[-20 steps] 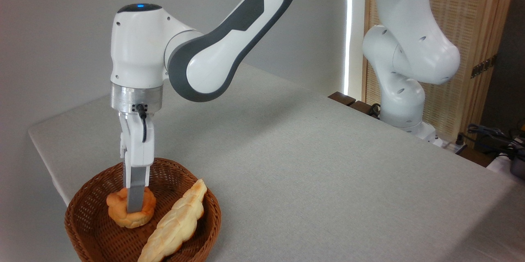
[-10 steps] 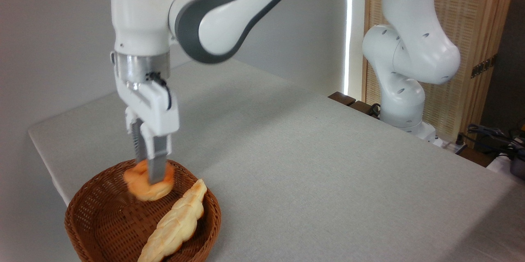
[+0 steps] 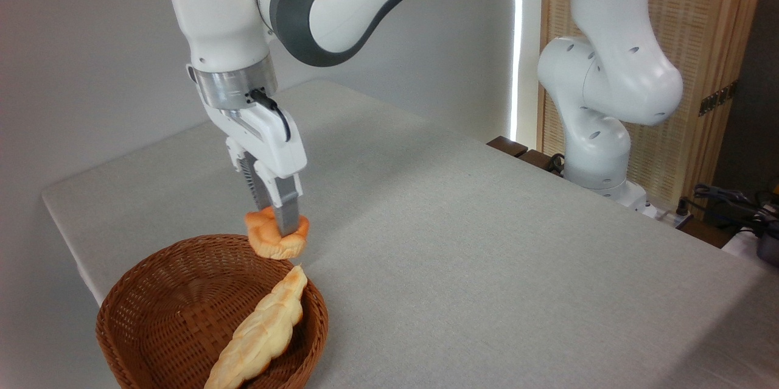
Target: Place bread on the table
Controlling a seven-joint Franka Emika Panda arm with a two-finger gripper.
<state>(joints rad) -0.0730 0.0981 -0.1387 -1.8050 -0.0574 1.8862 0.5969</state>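
Note:
The bread, a small round orange-golden bun, hangs in the air above the far right rim of the wicker basket. My gripper is shut on it, fingers pointing down and tilted a little to the right. The bun is clear of the basket and above the grey table.
A long pale braided loaf lies in the basket against its right side. The basket stands at the table's near left corner. The arm's white base stands past the table's far right edge, with cables beside it.
The gripper has lifted the bun out of the basket and carried it up and to the right, over the rim. The loaf and basket have stayed put.

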